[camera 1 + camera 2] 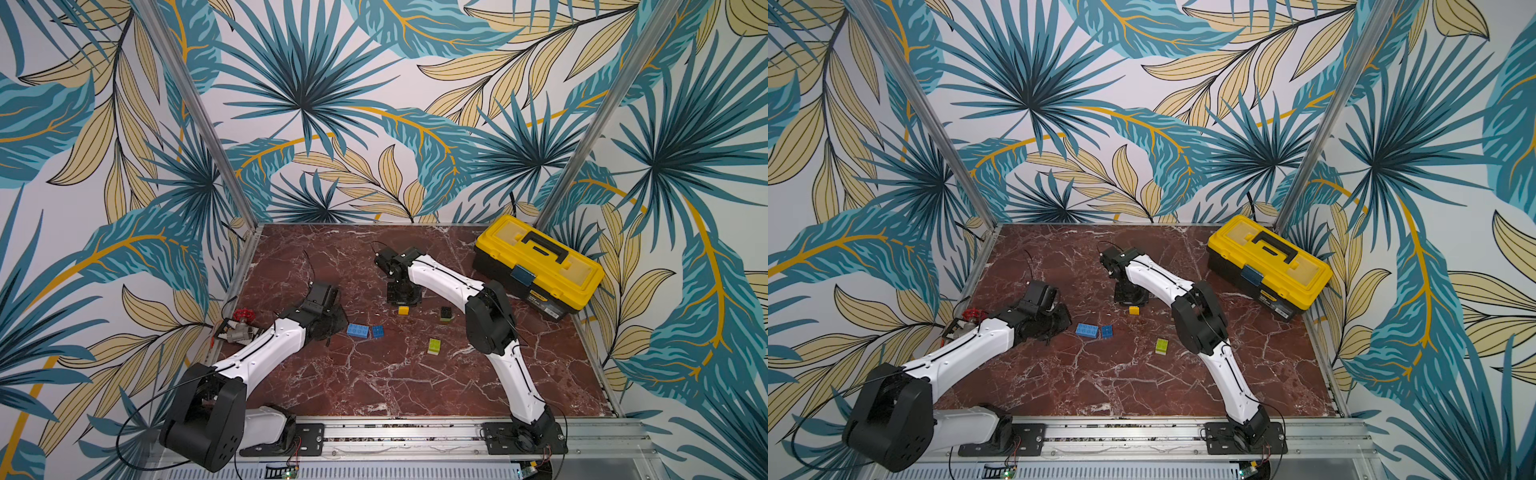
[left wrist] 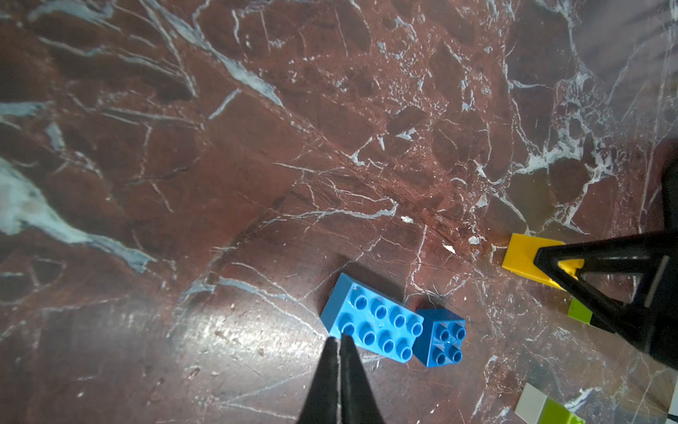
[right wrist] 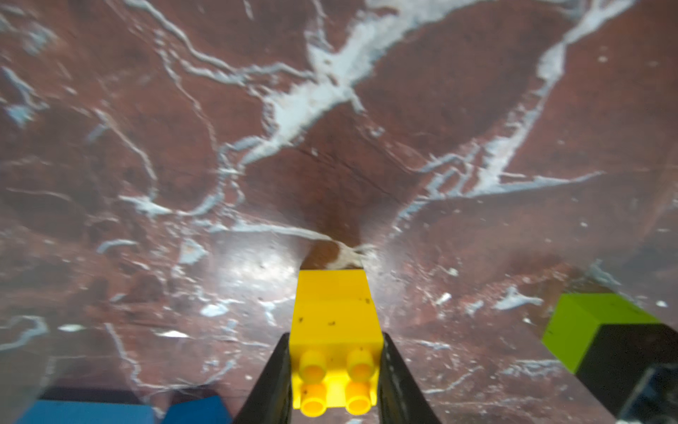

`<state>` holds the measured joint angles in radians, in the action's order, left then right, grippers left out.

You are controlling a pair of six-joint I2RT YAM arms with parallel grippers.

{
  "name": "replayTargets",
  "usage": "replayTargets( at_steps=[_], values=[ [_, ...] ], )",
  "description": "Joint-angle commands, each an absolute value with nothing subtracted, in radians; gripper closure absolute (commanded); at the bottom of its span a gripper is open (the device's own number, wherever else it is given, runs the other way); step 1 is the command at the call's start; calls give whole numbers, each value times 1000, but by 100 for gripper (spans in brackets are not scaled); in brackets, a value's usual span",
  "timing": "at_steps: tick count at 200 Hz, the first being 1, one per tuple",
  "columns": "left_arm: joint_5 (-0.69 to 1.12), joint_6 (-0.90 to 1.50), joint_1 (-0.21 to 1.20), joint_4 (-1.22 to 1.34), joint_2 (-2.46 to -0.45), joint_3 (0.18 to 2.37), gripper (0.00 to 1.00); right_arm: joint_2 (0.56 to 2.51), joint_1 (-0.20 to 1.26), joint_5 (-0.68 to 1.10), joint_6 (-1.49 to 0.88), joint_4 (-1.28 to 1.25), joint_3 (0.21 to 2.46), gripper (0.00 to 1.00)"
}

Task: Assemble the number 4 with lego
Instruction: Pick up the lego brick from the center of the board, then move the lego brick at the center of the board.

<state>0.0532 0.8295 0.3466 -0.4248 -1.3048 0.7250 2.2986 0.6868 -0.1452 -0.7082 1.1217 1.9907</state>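
Closed left tool (image 2: pixel 339 340) beside light-blue brick (image 2: pixel 370 323), dark-blue brick (image 2: pixel 440 341) near it

The light-blue brick (image 1: pixel 358 331) lies flat with its eight studs up. The dark-blue brick (image 1: pixel 377 331) sits just beside it at 3 o'clock. At 1 o'clock from these, the yellow brick (image 1: pixel 403 310) is clamped in the right gripper (image 3: pixel 334 336). The black-on-green stack (image 1: pixel 446 314) stands at 3 o'clock from the yellow brick, and the green-white pair (image 1: pixel 434 346) lies at 5.

Both top views overlook table (image 1: pixel 374 386); wrist views close.
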Motion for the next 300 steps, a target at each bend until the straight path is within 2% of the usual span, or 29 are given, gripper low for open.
replayTargets(
  at_steps=[1,52,107,181,300],
  values=[
    [97,847,319,-326,-1320,684,98,2142,711,-226,-678,1077,1891,92],
    [101,869,299,-281,-1370,648,100,1865,787,-218,-704,989,1615,92],
    [125,894,296,-192,-1424,614,100,1706,848,-199,-782,919,1393,91],
    [190,931,307,-201,-1433,594,100,1706,848,-196,-793,928,1380,91],
    [170,929,371,-248,-1409,621,100,1721,848,-195,-784,940,1398,91]
  ],
)
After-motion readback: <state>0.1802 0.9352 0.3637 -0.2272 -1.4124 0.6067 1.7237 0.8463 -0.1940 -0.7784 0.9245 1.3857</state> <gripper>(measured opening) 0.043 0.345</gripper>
